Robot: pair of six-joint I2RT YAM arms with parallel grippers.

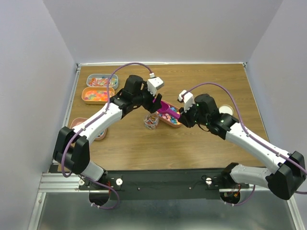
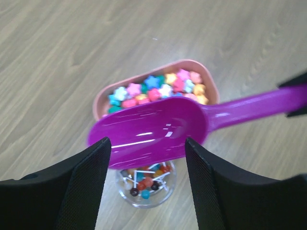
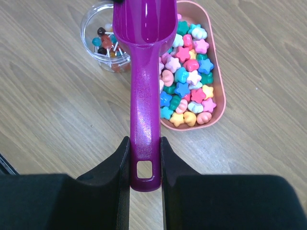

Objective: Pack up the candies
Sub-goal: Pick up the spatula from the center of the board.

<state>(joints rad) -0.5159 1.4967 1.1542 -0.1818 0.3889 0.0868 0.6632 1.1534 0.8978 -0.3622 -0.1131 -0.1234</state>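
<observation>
Magenta scoop (image 3: 144, 96), pinched by the right fingers (image 3: 117, 182), hung empty over a cup (image 2: 123, 191) of few candies (image 2: 146, 184) — most lay unpacked in the tray (image 3: 204, 19) — left fingers (image 2: 81, 187) spread.

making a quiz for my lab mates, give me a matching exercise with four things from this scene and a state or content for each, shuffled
Things:
1. magenta scoop
2. clear cup
3. salmon tray
4. left end effector

States:
A. open, over the scoop's bowl
B. holds star-shaped candies
C. handle clamped in the right end effector
D. holds sweets on sticks

Pairs: 1-C, 2-D, 3-B, 4-A
</observation>
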